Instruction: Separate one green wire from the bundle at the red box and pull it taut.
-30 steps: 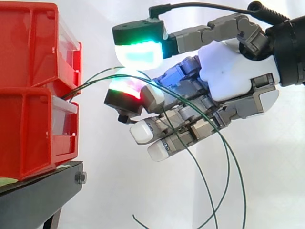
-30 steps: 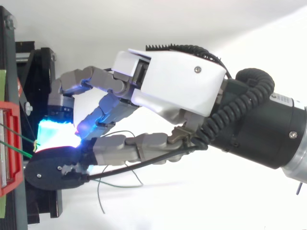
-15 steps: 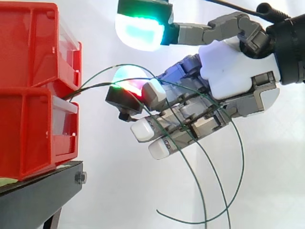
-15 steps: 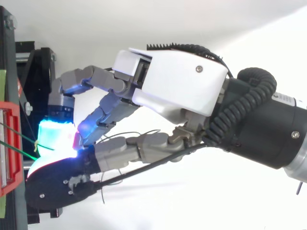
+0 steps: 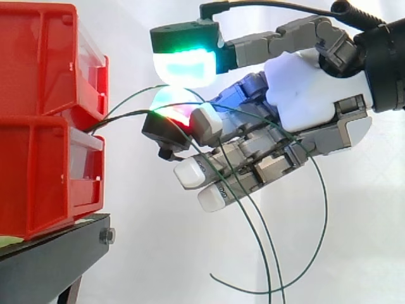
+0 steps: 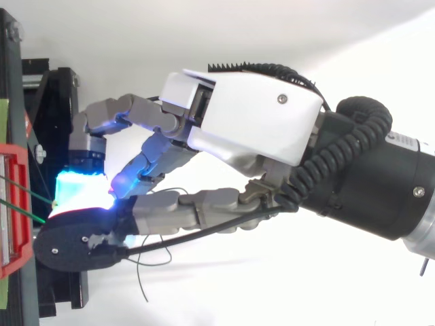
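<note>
At the far left of the side view, 2 red bins (image 5: 44,114) are stacked on a black stand (image 5: 50,259), before a white curtain (image 5: 158,253). The green wires (image 5: 126,114) come out from the gap between the 2 bins and arc rightward to the hand (image 5: 304,95). The upper green wire (image 5: 136,95) is pinched between the thumb pad (image 5: 186,66), lit green and cyan, and a fingertip pad (image 5: 169,115) lit red and cyan just beneath it. It is bowed between bin and pinch, not drawn straight. The other fingers (image 5: 190,172) are half curled below, with white tips, and wire strands are draped across them. Print on those tips is too small to be read. Further right, slack wire hangs below the hand in wide loops.
</note>
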Available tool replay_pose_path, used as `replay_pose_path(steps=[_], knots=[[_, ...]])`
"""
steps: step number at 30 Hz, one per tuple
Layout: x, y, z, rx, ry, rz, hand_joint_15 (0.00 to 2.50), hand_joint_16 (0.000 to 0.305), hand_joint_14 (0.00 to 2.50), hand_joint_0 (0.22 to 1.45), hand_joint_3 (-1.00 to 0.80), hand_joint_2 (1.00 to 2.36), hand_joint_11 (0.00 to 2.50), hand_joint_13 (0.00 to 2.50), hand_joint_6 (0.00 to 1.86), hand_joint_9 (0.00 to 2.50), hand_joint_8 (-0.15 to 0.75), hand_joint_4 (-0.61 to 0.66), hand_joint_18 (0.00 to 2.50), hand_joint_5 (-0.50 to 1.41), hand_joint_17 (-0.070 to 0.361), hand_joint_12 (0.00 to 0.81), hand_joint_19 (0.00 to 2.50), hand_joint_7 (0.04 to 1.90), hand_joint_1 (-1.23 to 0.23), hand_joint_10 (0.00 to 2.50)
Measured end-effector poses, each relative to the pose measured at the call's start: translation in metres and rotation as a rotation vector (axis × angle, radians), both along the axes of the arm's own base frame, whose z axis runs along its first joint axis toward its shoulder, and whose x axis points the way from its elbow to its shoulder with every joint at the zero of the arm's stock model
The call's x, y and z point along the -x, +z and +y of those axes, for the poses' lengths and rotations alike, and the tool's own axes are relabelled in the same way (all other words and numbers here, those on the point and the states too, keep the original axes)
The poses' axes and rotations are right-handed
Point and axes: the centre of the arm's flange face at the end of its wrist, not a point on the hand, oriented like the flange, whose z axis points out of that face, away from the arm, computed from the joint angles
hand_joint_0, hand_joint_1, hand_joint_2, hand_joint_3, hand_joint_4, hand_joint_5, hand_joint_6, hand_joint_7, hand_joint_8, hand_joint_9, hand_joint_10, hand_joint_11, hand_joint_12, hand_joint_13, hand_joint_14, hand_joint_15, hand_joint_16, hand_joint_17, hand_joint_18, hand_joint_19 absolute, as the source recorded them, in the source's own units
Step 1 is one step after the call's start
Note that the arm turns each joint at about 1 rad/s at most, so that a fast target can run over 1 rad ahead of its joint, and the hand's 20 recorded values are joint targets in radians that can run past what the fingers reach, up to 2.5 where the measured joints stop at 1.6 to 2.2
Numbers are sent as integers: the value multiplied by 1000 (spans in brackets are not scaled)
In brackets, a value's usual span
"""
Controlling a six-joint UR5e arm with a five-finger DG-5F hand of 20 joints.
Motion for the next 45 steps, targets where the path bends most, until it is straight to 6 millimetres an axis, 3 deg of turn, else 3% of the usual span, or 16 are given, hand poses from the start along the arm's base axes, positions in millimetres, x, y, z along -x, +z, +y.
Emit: replay_pose_path(steps=[7, 9, 12, 16, 22, 23, 27, 43, 45], knots=[[0, 1, -2, -1, 0, -1, 346, 56, 10, 607, 19, 1021, 1028, 798, 854, 1076, 379, 78, 777, -133, 126, 467, 408, 1447, -768, 17], [0, 0, -2, 0, 0, 0, 351, 52, 12, 573, -110, 1023, 1014, 742, 816, 1037, 350, 175, 693, -142, 117, 443, 442, 1422, -742, 19], [0, 0, -2, 3, 1, 2, 343, 53, 10, 543, -473, 1002, 974, 730, 781, 1014, 355, 201, 681, -133, 120, 452, 439, 1385, -661, 19], [0, 0, -2, 6, 1, 3, 337, 54, 10, 537, -500, 1000, 953, 731, 774, 1012, 360, 203, 684, -131, 121, 454, 435, 1371, -608, 19], [0, -1, -2, 7, 2, 5, 343, 52, 10, 593, -249, 1018, 963, 722, 757, 1006, 349, 191, 671, -130, 117, 443, 439, 1491, -643, 20], [0, -1, -2, 7, 2, 5, 339, 52, 10, 581, -122, 1023, 961, 718, 784, 995, 351, 198, 672, -140, 118, 445, 437, 1524, -676, 18], [0, -1, -2, 7, 2, 5, 333, 55, 10, 592, -1, 1025, 976, 713, 849, 1001, 364, 147, 692, -149, 123, 457, 408, 1469, -726, 18], [1, -3, -2, 9, 2, 9, 297, 58, 10, 607, 75, 1021, 963, 600, 847, 993, 371, 36, 598, -128, 130, 462, 320, 1472, -767, 17], [1, -4, -2, 9, 2, 11, 191, 56, 5, 610, 69, 1021, 716, 483, 844, 862, 332, -1, 483, -125, 127, 441, 237, 1451, -778, 15]])
